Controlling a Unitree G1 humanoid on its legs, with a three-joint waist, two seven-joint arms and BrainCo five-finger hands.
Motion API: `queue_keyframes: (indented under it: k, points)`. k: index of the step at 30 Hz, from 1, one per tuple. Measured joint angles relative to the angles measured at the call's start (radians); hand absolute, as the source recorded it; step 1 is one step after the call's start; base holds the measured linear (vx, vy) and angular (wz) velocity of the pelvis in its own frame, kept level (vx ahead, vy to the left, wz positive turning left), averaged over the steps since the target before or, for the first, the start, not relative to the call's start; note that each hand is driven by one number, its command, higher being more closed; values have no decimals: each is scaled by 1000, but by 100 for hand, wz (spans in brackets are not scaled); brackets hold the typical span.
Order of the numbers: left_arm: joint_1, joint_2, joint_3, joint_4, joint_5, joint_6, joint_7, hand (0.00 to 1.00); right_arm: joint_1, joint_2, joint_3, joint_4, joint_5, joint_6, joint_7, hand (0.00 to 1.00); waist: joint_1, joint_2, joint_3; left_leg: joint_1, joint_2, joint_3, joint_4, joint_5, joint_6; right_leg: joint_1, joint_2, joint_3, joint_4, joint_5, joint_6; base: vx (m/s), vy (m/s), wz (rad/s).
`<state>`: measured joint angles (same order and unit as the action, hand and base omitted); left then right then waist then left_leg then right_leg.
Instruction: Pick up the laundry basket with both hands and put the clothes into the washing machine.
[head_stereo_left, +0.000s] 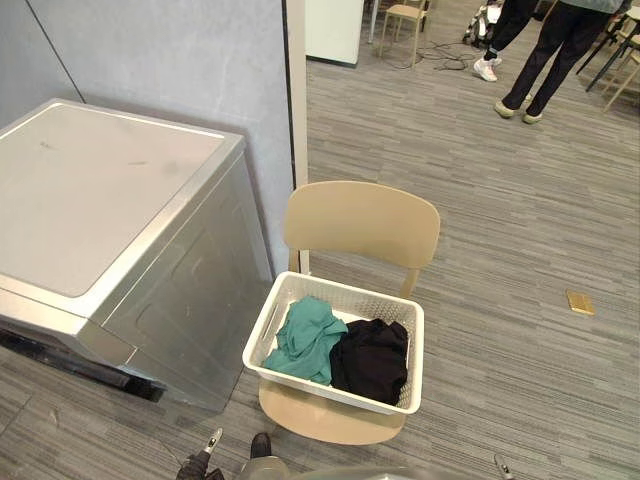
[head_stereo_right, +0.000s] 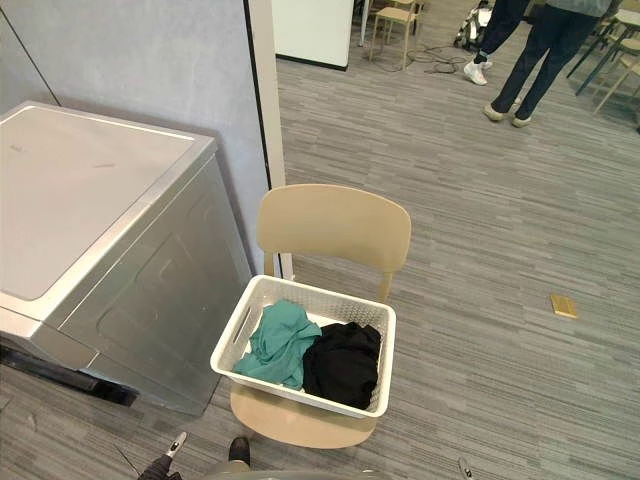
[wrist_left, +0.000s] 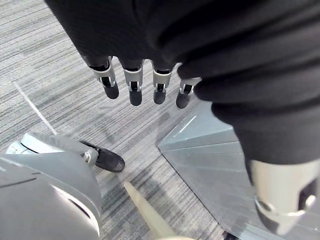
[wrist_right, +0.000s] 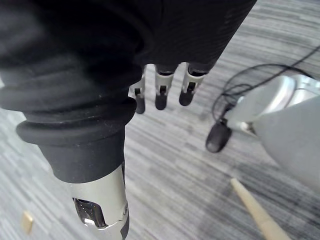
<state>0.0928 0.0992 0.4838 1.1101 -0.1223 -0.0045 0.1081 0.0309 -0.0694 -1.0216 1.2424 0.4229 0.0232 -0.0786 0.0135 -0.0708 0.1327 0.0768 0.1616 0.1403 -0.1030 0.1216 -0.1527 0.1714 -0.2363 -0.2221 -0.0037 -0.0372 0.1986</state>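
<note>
While the laundry basket (head_stereo_left: 268, 322) of clothes (head_stereo_left: 305, 340) sits on the chair (head_stereo_left: 360, 220) beside the washing machine (head_stereo_left: 100, 190), my left hand (wrist_left: 132, 82) and right hand (wrist_right: 161, 90) hang with fingers (wrist_left: 160, 82) slack and empty, nothing yet done.

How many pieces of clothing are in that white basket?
2: a teal garment in the basket, nearer the washing machine, and a black garment touching it on the other side. Others may lie hidden underneath.
</note>
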Motion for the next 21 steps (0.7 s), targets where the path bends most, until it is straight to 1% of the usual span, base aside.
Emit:
queue_keyframes:
  k: [1, 3, 5, 7, 8, 10, 11, 12, 13, 14, 15, 16, 17, 18, 19, 20, 21]
  points:
    - [0, -2, 0, 2, 0, 0, 0, 0, 4, 14, -2, 0, 1, 2, 4, 0, -1, 0, -1, 3, 0, 3, 0, -1, 0, 0, 0, 3, 1, 0, 0, -29, -13, -13]
    - [-2, -19, -3, 4, 1, 0, -4, 0, 24, 69, -1, 9, 24, 5, 27, 0, -3, -1, -7, 7, 0, 7, 0, -1, 0, 1, -1, 7, 1, 1, -1, -34, -14, -6]
    - [-3, -24, -14, 13, 8, 0, -18, 0, 30, 97, 3, 32, 41, 9, 37, 0, -4, 0, -9, 21, 2, 13, 0, -2, -1, 10, 0, 13, 1, 1, -1, -25, -12, -10]
    - [-1, -26, -35, 33, 21, 1, -22, 0, 38, 112, 33, 35, 41, 20, 38, 0, -3, 6, -11, 54, 3, 34, 0, -8, -4, 26, 0, 36, 3, 2, -1, -30, -7, -27]
    - [5, -24, -56, 35, 24, 2, -23, 0, 39, 105, 61, 35, 39, 25, 42, 0, -3, 11, -12, 73, 4, 46, 0, -12, -4, 37, 0, 46, 2, 3, -2, -54, -4, -30]
    - [6, -16, -106, 41, 25, 0, -37, 0, 35, 94, 161, 26, 32, 23, 56, 0, -6, 25, -17, 88, 15, 57, 2, -13, -5, 43, 10, 59, 2, 7, -7, -81, -16, -18]
    - [5, -14, -119, 41, 23, 0, -41, 0, 35, 89, 194, 26, 18, 23, 59, 0, -7, 39, -11, 85, 19, 55, 7, -13, -5, 43, 15, 58, 1, 8, -9, -134, -46, 4]
    - [3, -11, -156, 35, 10, -3, -43, 0, 34, 74, 291, 24, -19, 22, 61, 0, -7, 41, -9, 64, 34, 43, 8, -13, -10, 34, 31, 52, 3, 11, -15, -127, -48, 17]
    - [2, -9, -171, 28, -1, -5, -43, 0, 32, 70, 324, 23, -42, 22, 61, 0, -11, 45, -7, 46, 40, 30, 17, -15, -12, 30, 37, 40, 4, 11, -17, -136, -58, 40]
    - [-4, -5, -189, 20, -14, -6, -44, 0, 26, 65, 367, 20, -63, 22, 61, 0, -20, 46, -6, -6, 49, -5, 56, -16, -11, 14, 47, 14, 10, 6, -31, -110, -82, 74]
    - [-16, -4, -210, 12, -31, -8, -45, 0, 6, 45, 422, 17, -88, 21, 60, 0, -31, 59, 10, -71, 61, -58, 104, -12, -8, -9, 63, -24, 26, 5, -38, -146, -102, 104]
    - [-33, -12, -216, 0, -48, -7, -44, 0, -17, 20, 472, -1, -117, 21, 58, 0, -30, 86, 47, -123, 70, -113, 137, 6, -16, -24, 79, -61, 55, -1, -47, -158, -100, 104]
    - [-36, -22, -217, -6, -57, -7, -44, 0, -29, 5, 493, -11, -123, 20, 58, 0, -30, 105, 67, -146, 74, -141, 143, 16, -15, -38, 85, -85, 78, -8, -50, -209, -73, 110]
    - [-34, -50, -201, -16, -66, -11, -43, 0, -43, -25, 527, -18, -141, 15, 57, 0, -28, 145, 88, -189, 77, -195, 136, 47, -9, -78, 89, -129, 153, -49, -66, -247, -79, 128]
    - [-33, -77, -171, -23, -67, -15, -41, 0, -63, -49, 551, -45, -156, 8, 55, 0, -19, 178, 106, -224, 76, -244, 113, 76, 39, -125, 85, -178, 255, -97, -92, -264, -90, 128]
    - [-32, -87, -157, -22, -67, -15, -41, 0, -65, -60, 550, -51, -159, 3, 55, 0, -17, 194, 118, -229, 77, -251, 71, 58, 89, -143, 84, -199, 287, -115, -115, -251, -83, 152]
    - [-34, -85, -114, -16, -68, -10, -40, 0, -79, -39, 547, -63, -160, -3, 53, 0, -16, 165, 138, -252, 68, -124, 69, -42, 194, -140, 35, -268, 269, -109, -123, -178, -44, 128]
